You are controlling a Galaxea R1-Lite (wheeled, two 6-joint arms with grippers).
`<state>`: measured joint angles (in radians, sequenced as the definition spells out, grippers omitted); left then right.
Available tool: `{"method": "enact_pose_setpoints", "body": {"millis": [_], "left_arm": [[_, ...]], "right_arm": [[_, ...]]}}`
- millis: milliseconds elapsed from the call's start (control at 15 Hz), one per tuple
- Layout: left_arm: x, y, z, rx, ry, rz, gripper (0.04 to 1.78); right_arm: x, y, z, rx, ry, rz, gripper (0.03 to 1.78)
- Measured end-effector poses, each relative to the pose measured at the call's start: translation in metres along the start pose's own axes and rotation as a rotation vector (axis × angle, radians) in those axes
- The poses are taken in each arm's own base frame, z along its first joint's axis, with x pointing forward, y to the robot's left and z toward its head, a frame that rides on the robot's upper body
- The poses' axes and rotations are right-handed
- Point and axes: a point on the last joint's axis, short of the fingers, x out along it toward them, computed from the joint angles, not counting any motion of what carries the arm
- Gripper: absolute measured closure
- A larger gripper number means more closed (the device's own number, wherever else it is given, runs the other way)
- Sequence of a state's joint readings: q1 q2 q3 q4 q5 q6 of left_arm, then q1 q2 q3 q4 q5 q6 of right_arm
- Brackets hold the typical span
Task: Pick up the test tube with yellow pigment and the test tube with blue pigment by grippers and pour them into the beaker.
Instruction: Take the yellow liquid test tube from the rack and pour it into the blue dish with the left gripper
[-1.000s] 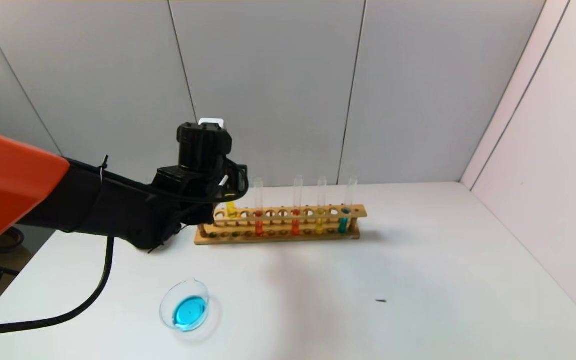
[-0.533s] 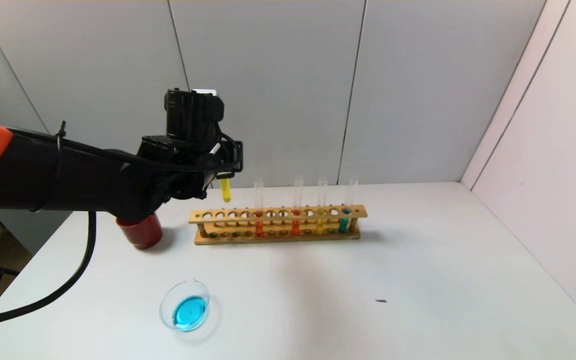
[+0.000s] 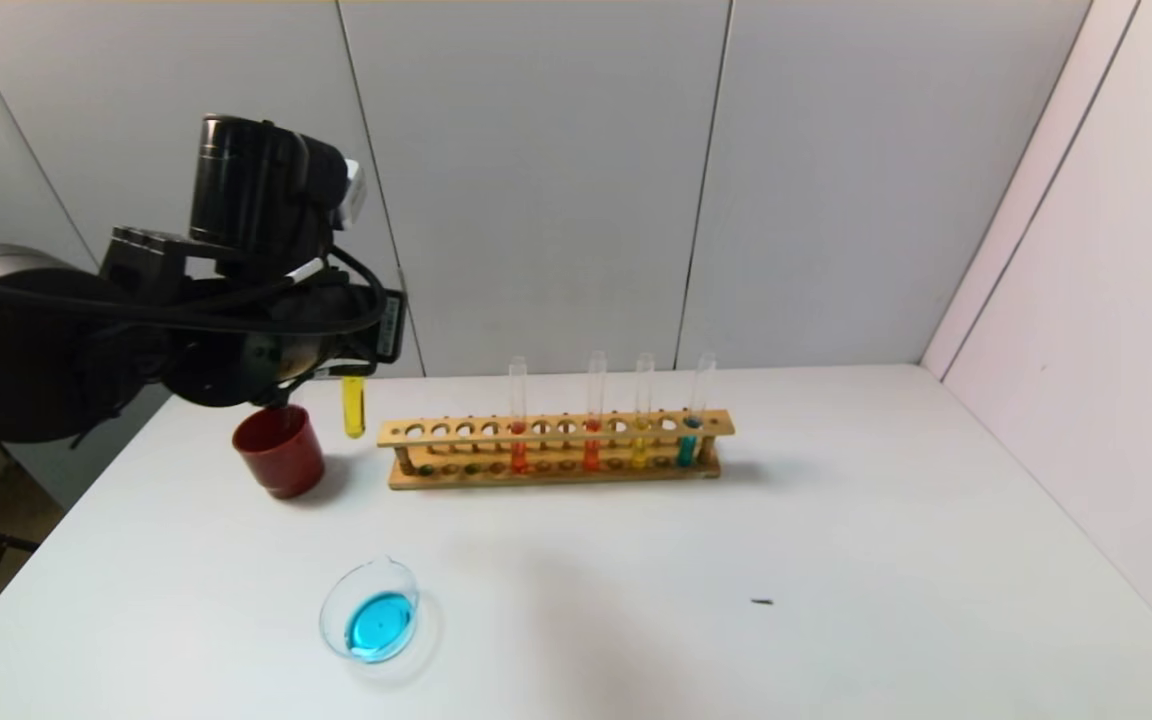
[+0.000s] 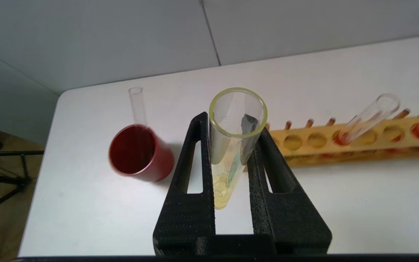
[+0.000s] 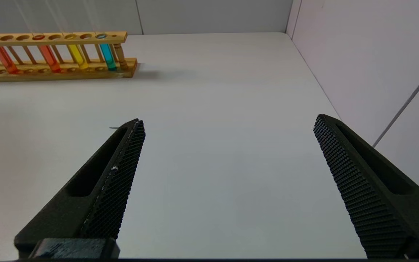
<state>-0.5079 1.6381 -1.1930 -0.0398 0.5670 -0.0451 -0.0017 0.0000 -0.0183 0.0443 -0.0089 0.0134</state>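
Yellow tube point(image 3: 353, 405) is pinched upright in the left gripper's point(image 4: 231, 145) jaws, hanging above the bench beside the red cup point(image 3: 278, 450), probably so nothing spills before the beaker point(image 3: 370, 610). Right gripper point(image 5: 227, 182) idles, jaws spread.

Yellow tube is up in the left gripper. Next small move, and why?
Probably carry it toward the robot and down over the beaker before tipping. The left gripper is shut on the test tube with yellow pigment, upright, clear of the rack, hanging beside the red cup. The beaker sits nearer, holding only blue liquid.
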Motion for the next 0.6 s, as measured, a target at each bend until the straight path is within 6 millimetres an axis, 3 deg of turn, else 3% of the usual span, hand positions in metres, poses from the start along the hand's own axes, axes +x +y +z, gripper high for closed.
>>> {"method": "enact_pose_setpoints", "body": {"millis": [200,600], "left_arm": [[-0.023,0.018,-0.019,0.112,0.044,0.006,1.51],[-0.051,0.037,-0.049,0.209,0.082,0.002,1.51]], "right_arm": [[0.0,0.0,0.0,0.0,0.0,0.0,0.11],[0.0,0.0,0.0,0.0,0.0,0.0,0.11]]}}
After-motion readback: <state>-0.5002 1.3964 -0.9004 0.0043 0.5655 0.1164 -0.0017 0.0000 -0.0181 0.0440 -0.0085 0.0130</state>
